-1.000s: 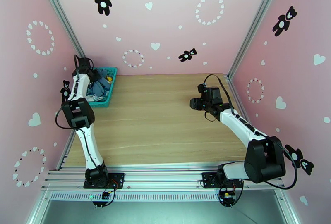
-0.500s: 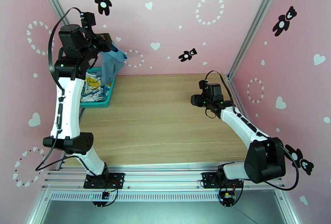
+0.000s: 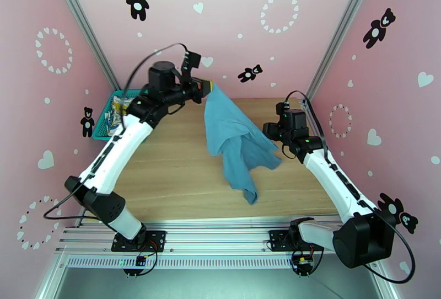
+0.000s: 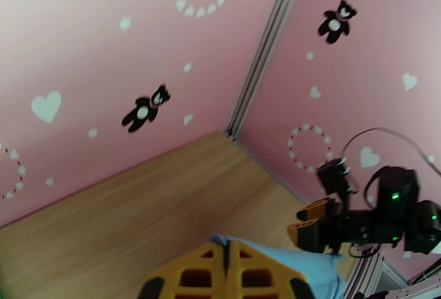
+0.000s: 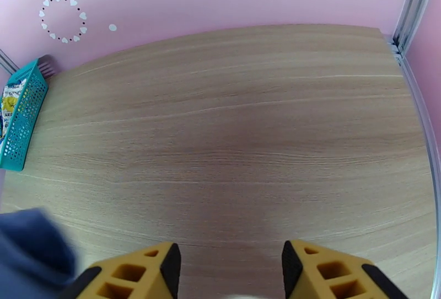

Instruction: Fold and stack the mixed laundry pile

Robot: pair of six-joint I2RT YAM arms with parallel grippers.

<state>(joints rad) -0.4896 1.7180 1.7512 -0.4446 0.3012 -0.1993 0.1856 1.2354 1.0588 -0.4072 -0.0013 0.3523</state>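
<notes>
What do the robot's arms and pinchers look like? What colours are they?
The left arm and right arm are white tubes with chunky black joints and thin black cables looping off them. The left gripper and right gripper have yellow-orange fingers with cut-out holes.

Nothing legible: no lettering, brand, label or number can be read on any surface.

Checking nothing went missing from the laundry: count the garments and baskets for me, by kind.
Garments: 2 (blue tank top, white printed cloth)
Baskets: 1 (teal basket)
Total: 3
</notes>
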